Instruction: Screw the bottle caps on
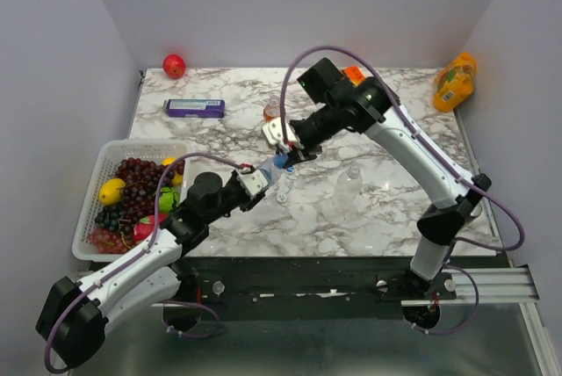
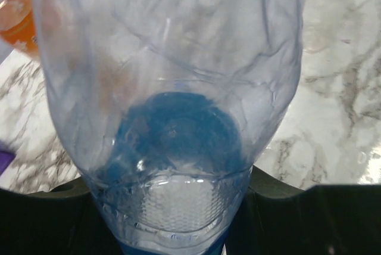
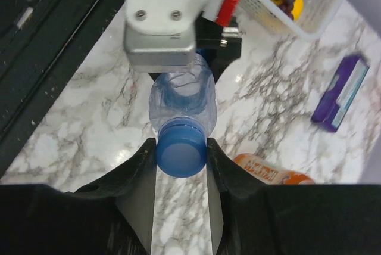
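At the far left a white basket (image 1: 95, 209) of fruit sits on the marble table (image 1: 386, 218), with a red apple (image 1: 174, 65) in the back corner beyond it and a purple box (image 1: 195, 108) lying flat just to the right. The left gripper (image 1: 266, 175) reaches in from the basket side and is closed around the base of the held bottle (image 1: 273, 169), a crumpled clear one lifted off the table and tipped toward the other arm. In the left wrist view its bottom fills the picture between the dark fingers (image 2: 56, 192). The blue cap (image 3: 180, 149) sits on the neck of this bottle, at the middle of the table. The right gripper (image 3: 180, 155) is clamped on it, one finger pressed to each side. Just behind that gripper is the orange bottle (image 1: 272, 112), partly hidden. Further right, a bare clear bottle (image 1: 349, 184) stands apart on the marble. An orange pouch (image 1: 455, 82) leans in the far right corner.
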Robot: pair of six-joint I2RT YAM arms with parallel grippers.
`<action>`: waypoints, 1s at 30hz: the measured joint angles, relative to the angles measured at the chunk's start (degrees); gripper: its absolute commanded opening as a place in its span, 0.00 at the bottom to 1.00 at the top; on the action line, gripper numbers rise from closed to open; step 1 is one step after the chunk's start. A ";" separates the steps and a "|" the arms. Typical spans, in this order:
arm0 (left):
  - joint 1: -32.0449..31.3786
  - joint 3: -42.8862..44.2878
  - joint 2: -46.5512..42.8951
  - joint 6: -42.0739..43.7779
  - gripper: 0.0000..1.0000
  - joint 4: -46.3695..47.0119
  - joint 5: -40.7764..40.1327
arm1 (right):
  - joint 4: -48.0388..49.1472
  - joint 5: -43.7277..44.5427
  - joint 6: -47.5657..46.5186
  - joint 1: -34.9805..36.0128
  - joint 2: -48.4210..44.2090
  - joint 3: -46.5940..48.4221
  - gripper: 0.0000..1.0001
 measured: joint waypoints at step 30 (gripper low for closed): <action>-5.57 9.25 8.96 -1.99 0.00 -5.57 -19.98 | 10.05 -15.23 42.53 -15.04 -0.11 3.30 0.65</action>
